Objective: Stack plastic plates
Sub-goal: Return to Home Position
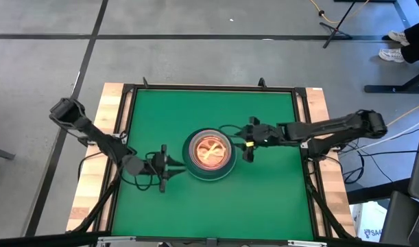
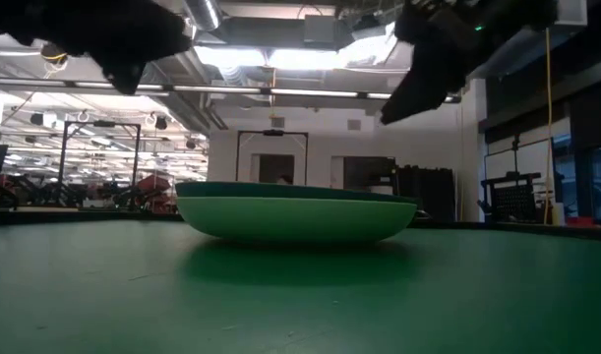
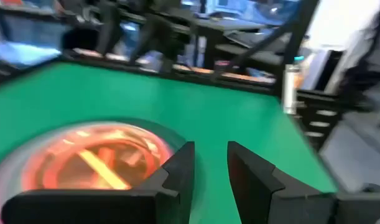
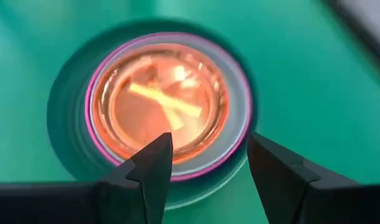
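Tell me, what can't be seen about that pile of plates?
- Plate count: the stack is too small in the high view; the orange plate covers those beneath in the right wrist view.
- Low view: the green plate hides whatever it holds.
- Left wrist view: the left tool hides the stack's edge.

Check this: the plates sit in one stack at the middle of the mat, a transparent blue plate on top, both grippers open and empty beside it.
Wrong in one point: the top plate is transparent orange, not blue; the right wrist view shows it. The rest holds: one stack at the middle of the mat, left gripper and right gripper open and empty beside it.
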`<state>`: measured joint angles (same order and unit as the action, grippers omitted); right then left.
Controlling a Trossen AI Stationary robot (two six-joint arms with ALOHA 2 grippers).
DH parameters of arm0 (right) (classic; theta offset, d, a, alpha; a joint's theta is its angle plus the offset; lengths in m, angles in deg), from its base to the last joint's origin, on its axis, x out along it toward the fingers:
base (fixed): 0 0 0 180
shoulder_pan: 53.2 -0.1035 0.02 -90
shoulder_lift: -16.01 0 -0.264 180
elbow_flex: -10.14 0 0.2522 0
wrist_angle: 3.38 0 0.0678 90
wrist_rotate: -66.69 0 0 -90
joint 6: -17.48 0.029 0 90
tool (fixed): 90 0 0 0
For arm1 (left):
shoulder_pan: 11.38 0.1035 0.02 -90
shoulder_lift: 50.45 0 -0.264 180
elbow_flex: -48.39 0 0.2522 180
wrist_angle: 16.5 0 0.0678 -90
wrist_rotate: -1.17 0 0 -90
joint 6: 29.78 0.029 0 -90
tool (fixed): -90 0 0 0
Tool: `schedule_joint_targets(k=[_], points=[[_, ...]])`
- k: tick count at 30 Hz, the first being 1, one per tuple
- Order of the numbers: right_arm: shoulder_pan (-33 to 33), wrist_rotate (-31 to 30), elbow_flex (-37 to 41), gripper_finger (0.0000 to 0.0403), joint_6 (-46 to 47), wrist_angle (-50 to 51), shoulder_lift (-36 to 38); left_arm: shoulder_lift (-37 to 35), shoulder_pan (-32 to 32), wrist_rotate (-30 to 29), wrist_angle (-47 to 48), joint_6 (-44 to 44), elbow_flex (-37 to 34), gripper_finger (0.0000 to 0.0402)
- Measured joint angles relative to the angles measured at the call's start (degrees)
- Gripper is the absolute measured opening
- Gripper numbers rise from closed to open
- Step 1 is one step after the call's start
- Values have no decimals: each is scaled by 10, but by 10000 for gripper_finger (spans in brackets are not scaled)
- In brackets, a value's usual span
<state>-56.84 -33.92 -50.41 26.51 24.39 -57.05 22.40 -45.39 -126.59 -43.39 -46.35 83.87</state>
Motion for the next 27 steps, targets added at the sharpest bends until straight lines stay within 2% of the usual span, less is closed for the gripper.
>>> schedule_joint_targets(k=[3, 8, 12, 14, 17, 21, 27], points=[[-15, -35, 44, 198, -5, -69, 25, -34, 24, 1, 48, 29, 0, 88], [-25, -41, 145, 198, -12, -198, 50, -74, 83, 60, 127, 44, 0, 83], [-24, -48, 218, 197, -32, -338, 73, -94, 159, 186, 157, 119, -6, 76], [-24, -49, 237, 197, -33, -368, 92, -109, 199, 244, 156, 147, -12, 70], [-24, -75, 252, 197, -24, -372, 131, -148, 257, 273, 156, 153, -34, 59], [-23, -94, 268, 197, -15, -341, 194, -215, 311, 282, 138, 142, -91, 43], [-23, -95, 297, 187, -15, -313, 282, -317, 349, 268, 102, 85, -175, 18]])
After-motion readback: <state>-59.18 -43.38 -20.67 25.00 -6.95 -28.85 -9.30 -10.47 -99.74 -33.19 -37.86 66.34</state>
